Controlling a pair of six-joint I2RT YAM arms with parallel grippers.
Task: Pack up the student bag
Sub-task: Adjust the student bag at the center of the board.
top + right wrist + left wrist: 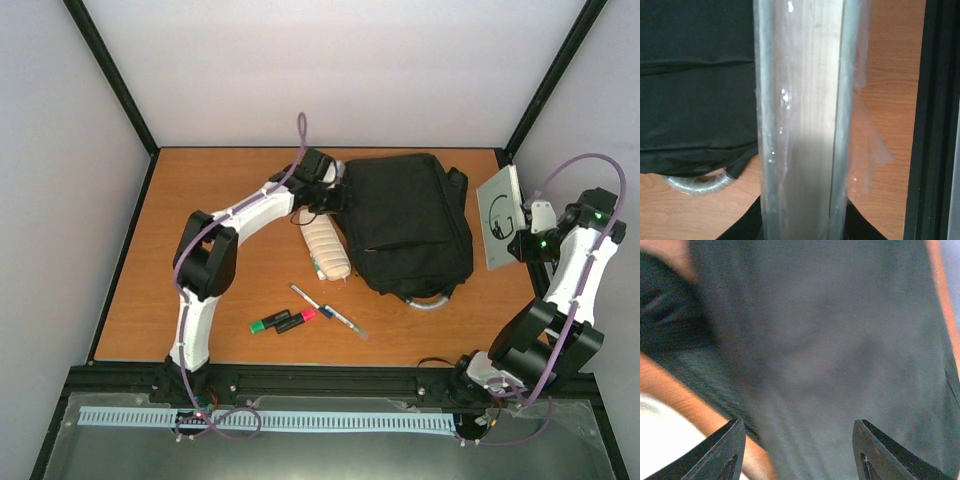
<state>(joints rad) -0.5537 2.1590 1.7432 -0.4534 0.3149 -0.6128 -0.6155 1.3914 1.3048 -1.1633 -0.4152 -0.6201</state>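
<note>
Student bag [410,225] lies unheld under our left gripper [335,190], jaws apart at ten o'clock, so the wrapped book [498,215] clamped in our right gripper [518,238] may snag on slack fabric.

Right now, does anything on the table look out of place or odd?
Nothing spilled or damaged. The student bag lies flat, with pencil case, highlighters and pens loose beside it. Oddest: the right end effector holds a plastic-wrapped book on edge, off to the bag's right.
</note>
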